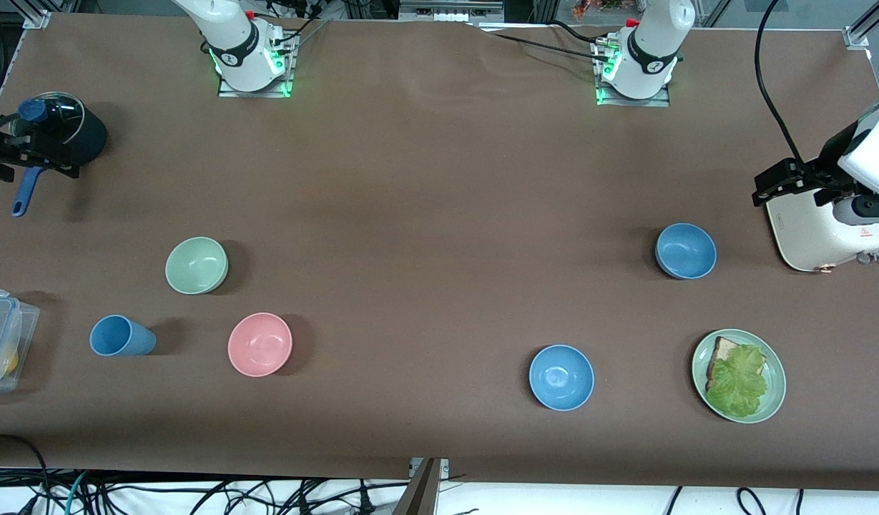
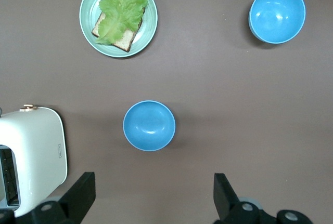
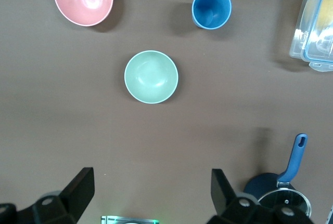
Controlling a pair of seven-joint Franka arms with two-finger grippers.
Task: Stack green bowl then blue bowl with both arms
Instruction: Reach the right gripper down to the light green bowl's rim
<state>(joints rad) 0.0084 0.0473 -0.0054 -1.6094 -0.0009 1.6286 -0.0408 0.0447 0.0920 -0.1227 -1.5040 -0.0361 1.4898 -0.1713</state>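
Hanging over the dark pot [image 1: 71, 132] at the right arm's end of the matte brown counter [image 1: 425, 214], the right gripper [image 1: 3, 154] spreads its black fingers wide and empty. The round, matte green bowl [image 1: 197, 265] sits farther from the front camera than the smooth pink bowl [image 1: 259, 344]. The dull blue bowl [image 1: 686, 251] lies beside the glossy white toaster [image 1: 818, 229], over which the left gripper [image 1: 786, 180] waits, equally wide.
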